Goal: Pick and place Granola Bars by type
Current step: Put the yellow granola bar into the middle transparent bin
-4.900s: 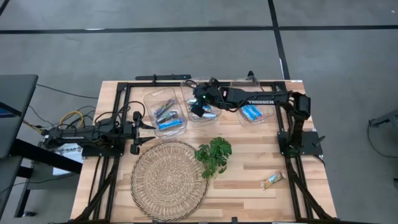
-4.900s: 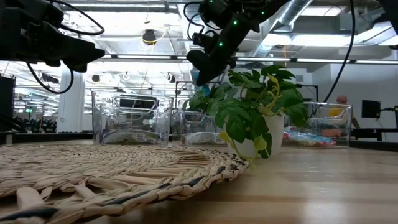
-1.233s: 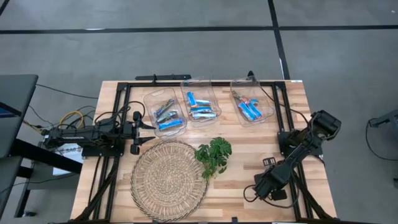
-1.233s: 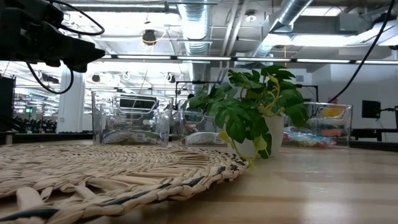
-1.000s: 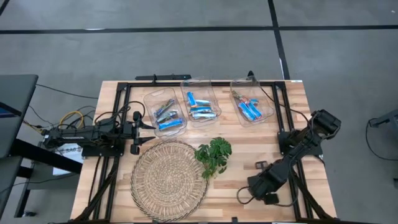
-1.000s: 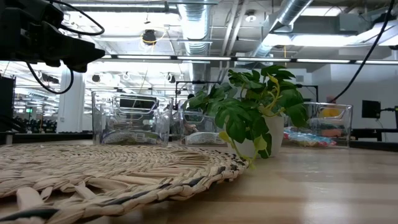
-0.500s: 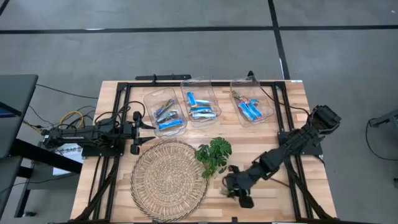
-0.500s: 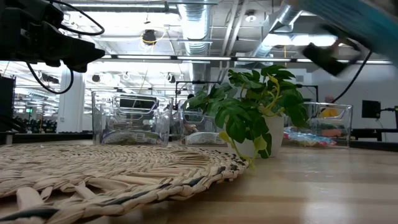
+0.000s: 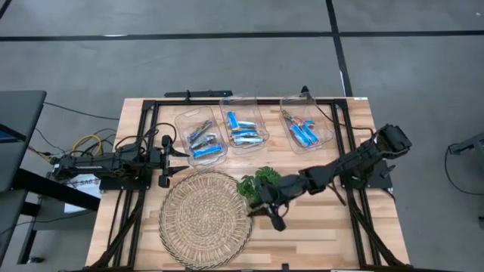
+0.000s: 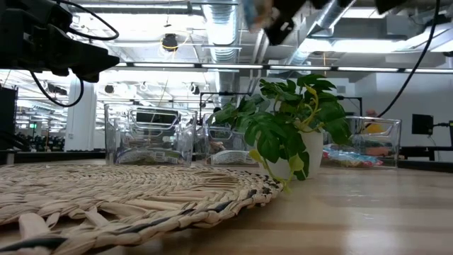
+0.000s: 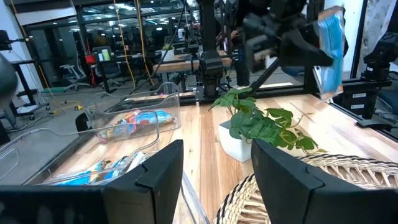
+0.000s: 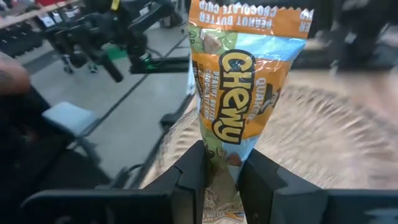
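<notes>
While right gripper [image 12: 217, 180] pinches orange granola bar [image 12: 242, 93], potted plant [image 9: 259, 187] sits beneath arm, woven mat [image 9: 206, 219] alongside.

An orange-and-blue Chewy granola bar [image 12: 239, 93] stands upright, pinched at its lower end, near table centre; blue bars [image 9: 243, 128] fill three clear trays toward twelve o'clock.

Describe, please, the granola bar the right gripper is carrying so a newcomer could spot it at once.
Start at the round woven mat at the table's front, then look to the potted plant beside it. Just in front of the plant, the right gripper is shut on the granola bar. Unlike the blue bars in the clear trays at the back, its wrapper is orange and light blue, with peanut butter chocolate chip printed across the end.
</notes>
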Controlling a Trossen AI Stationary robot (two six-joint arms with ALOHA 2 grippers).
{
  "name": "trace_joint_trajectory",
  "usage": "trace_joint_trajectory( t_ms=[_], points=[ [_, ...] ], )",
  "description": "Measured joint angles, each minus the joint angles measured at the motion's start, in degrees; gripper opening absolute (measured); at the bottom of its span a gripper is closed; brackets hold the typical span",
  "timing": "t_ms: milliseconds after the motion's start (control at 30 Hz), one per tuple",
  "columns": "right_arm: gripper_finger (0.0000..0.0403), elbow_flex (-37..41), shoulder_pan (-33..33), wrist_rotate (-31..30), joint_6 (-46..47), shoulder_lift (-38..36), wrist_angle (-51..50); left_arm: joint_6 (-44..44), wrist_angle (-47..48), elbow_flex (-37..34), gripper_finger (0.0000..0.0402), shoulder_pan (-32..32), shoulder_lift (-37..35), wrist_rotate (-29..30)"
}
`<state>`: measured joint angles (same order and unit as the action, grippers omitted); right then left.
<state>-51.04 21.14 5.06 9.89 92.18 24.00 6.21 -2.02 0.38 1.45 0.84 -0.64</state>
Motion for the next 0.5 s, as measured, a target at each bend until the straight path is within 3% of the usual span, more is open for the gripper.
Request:
trace_joint_trajectory(
  t_ms=[267, 500],
  points=[
    [0.0065, -8.0, -9.1, -4.5, -7.6, -0.1, -8.4, 0.0, 0.0, 0.0, 0.0183, 0.0, 0.0, 0.0],
    [0.0065, -15.4, -19.0, -20.2, -10.5, -0.1, -22.0, 0.0, 0.0, 0.0, 0.0183, 0.0, 0.0, 0.0]
  ],
)
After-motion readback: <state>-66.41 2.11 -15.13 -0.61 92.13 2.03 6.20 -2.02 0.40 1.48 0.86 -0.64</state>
